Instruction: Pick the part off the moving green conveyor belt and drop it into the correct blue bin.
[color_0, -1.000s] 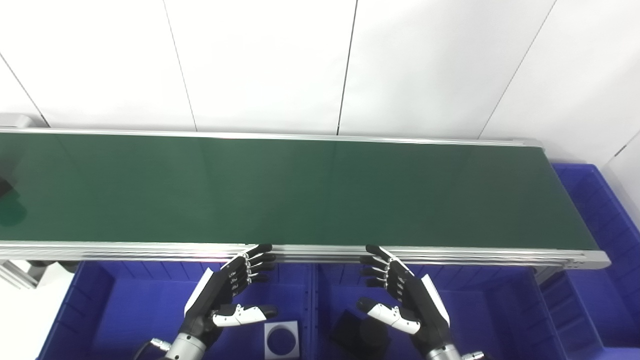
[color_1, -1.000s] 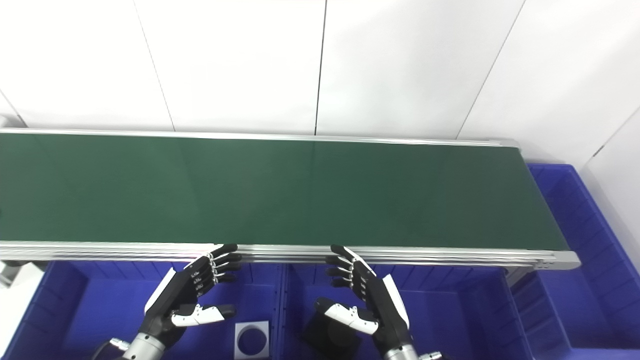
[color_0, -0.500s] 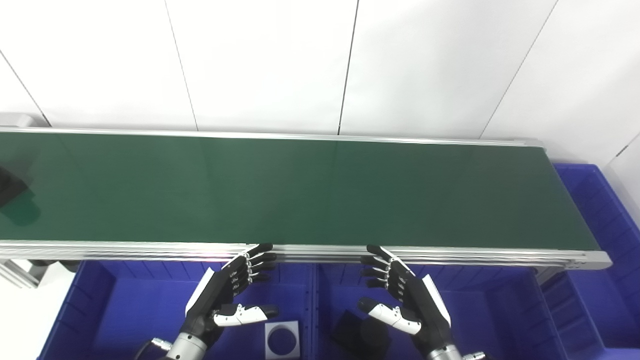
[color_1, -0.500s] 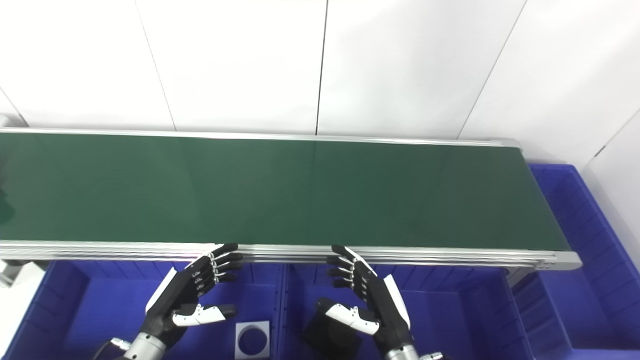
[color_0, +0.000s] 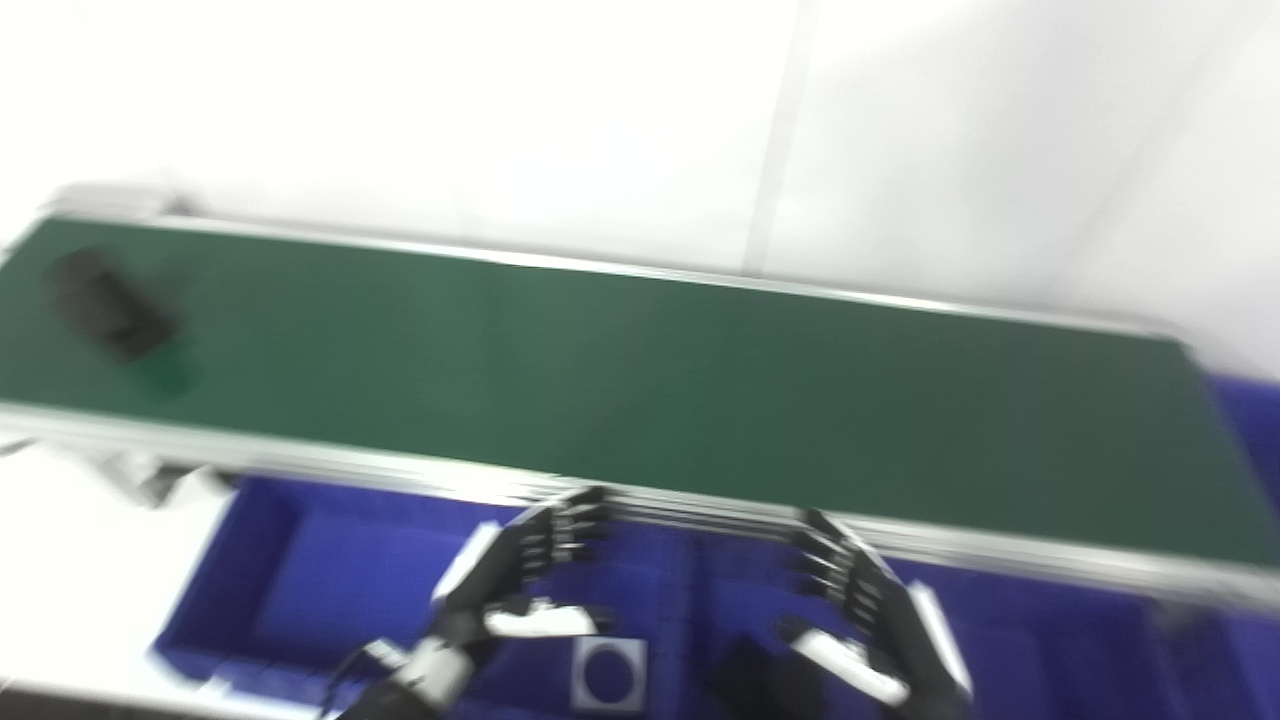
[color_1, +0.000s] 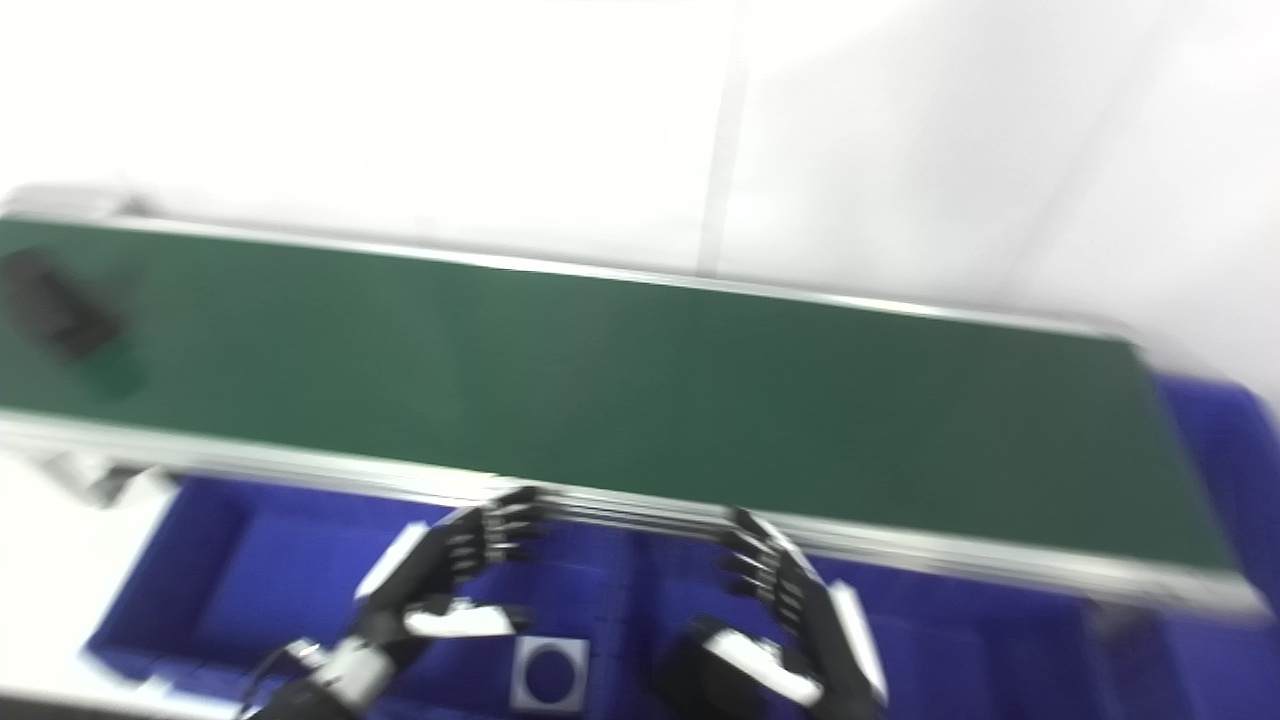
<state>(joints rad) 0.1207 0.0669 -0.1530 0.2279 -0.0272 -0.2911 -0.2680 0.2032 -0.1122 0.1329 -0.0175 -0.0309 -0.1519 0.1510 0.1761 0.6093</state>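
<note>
The picture is blurred. A dark part (color_0: 105, 303) lies on the green conveyor belt (color_0: 640, 370) near its far left end; it also shows in the right eye view (color_1: 55, 305). My left hand (color_0: 510, 585) is open and empty over the left blue bin (color_0: 320, 580), below the belt's near rail. My right hand (color_0: 865, 625) is open and empty over the middle blue bin (color_1: 960, 650). Both hands are far to the right of the part.
A white square piece with a dark round hole (color_0: 608, 675) lies in the left bin. A dark piece (color_1: 700, 680) lies in the middle bin under my right hand. Another blue bin (color_1: 1230, 440) stands past the belt's right end. A white wall stands behind.
The camera has swung left and tilted, so the whole picture shifted and blurred. The dark part has come further onto the belt from the left. The hands keep their pose.
</note>
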